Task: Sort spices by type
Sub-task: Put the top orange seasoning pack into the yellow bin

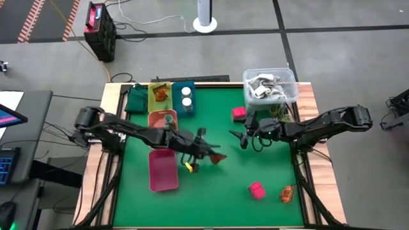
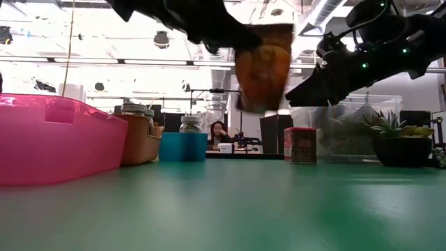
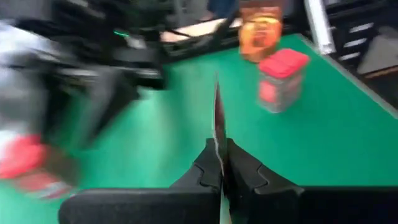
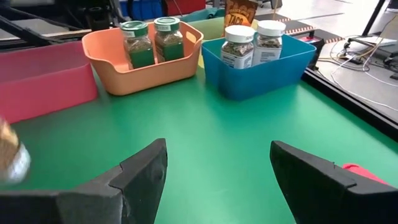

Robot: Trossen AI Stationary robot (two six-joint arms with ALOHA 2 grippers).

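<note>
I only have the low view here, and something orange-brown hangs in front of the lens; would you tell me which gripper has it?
Observer: The left gripper holds it, shut on the orange-brown sachet, near the table's middle.
Operator: Thank you. Is the right gripper carrying anything?
Observer: No, the right gripper is open and empty, hovering over the mat.
Operator: What sits in the blue tray?
Observer: Two white-lidded jars stand in the blue tray; two green-lidded jars fill the orange tray beside it.
</note>
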